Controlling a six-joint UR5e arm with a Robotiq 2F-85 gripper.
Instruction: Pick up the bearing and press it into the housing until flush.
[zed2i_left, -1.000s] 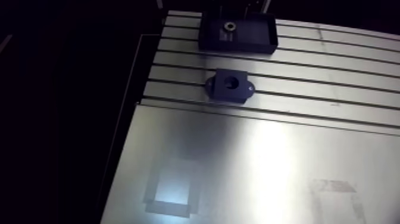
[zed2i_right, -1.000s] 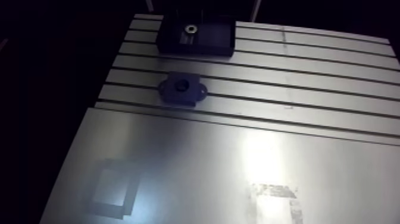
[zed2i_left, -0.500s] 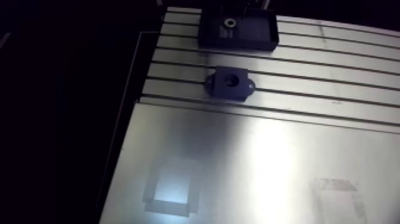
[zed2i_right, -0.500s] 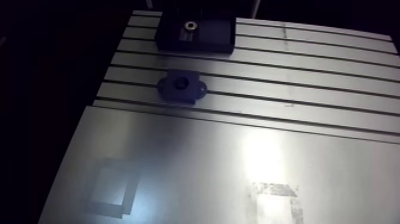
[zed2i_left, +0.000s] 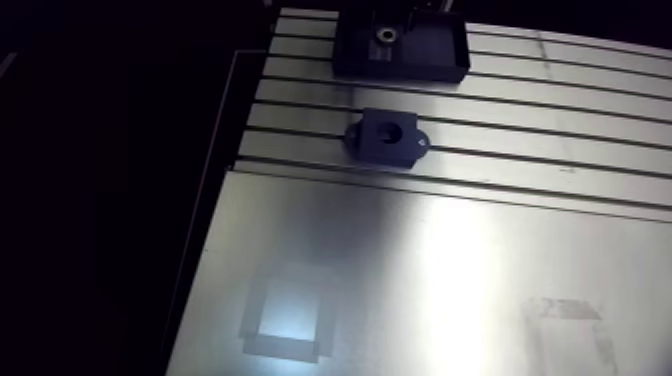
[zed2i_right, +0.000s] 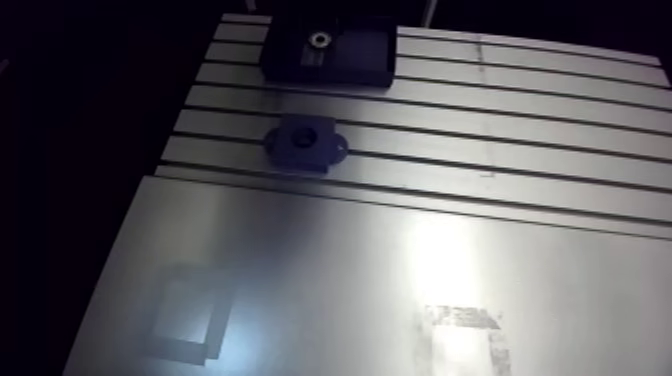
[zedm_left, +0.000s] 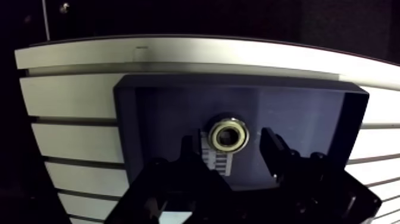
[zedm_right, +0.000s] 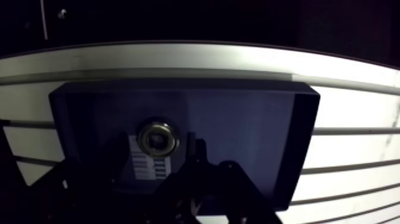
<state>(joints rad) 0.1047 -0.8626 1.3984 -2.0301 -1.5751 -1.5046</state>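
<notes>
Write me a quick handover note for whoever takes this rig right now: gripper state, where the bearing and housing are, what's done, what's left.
Gripper: open, fingers on either side of the bearing, not touching it.
Bearing: lies flat in the dark tray.
Housing: on the slotted table, apart from the tray, bore empty.
Done: gripper lined up over the bearing.
Left: grasp, lift, carry to the housing, press in flush.

Hidden and unreadable
Label (zedm_left: 215, 159) print too small to read; tool (zedm_left: 228, 138) covers its corner and the near wall of the tray (zedm_left: 128, 131).
</notes>
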